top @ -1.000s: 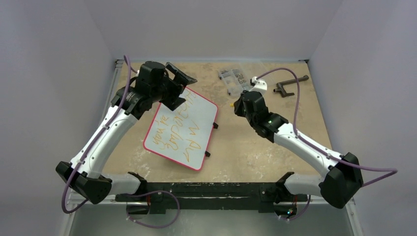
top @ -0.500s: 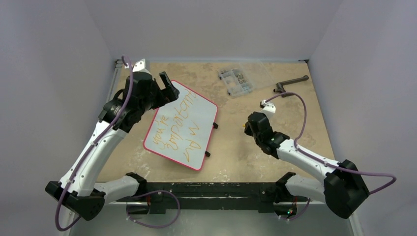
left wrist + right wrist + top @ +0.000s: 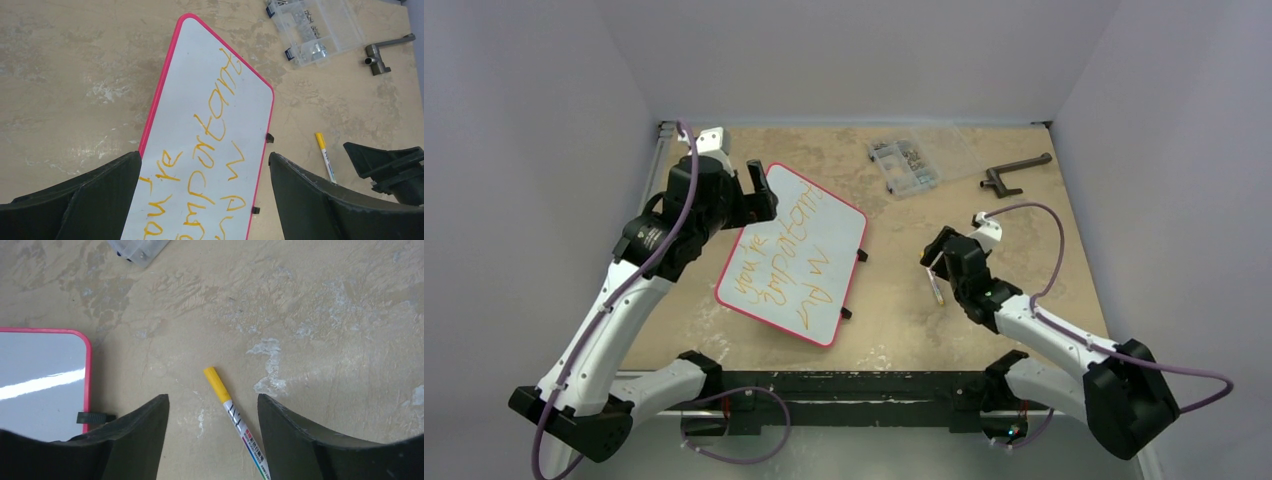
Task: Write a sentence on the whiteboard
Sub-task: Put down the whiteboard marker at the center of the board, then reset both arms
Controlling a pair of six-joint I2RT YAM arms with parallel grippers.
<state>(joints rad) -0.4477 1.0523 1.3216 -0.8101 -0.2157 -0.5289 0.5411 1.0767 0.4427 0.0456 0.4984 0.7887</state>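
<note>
The whiteboard (image 3: 852, 225) with its red rim lies flat at centre left, slanted. The sentence (image 3: 789, 265) runs across it in orange-yellow handwriting; in the left wrist view the sentence (image 3: 212, 135) reads "you're important" with more letters beside it. My left gripper (image 3: 762, 195) hovers open over the whiteboard (image 3: 195, 65), touching nothing. A yellow-capped marker (image 3: 937, 288) lies on the table right of the board. My right gripper (image 3: 212, 402) stands open with the marker (image 3: 235, 415) lying loose between its fingers, untouched.
A clear plastic parts box (image 3: 904, 163) sits at the back centre. A dark metal handle (image 3: 1014, 172) lies at the back right. Small black tabs (image 3: 861, 255) stick out of the board's right edge. White walls close the table on three sides.
My right arm has drawn back from the parts box toward the near side and opened, leaving the marker on the table. My left arm has pulled back from the board's far corner.
</note>
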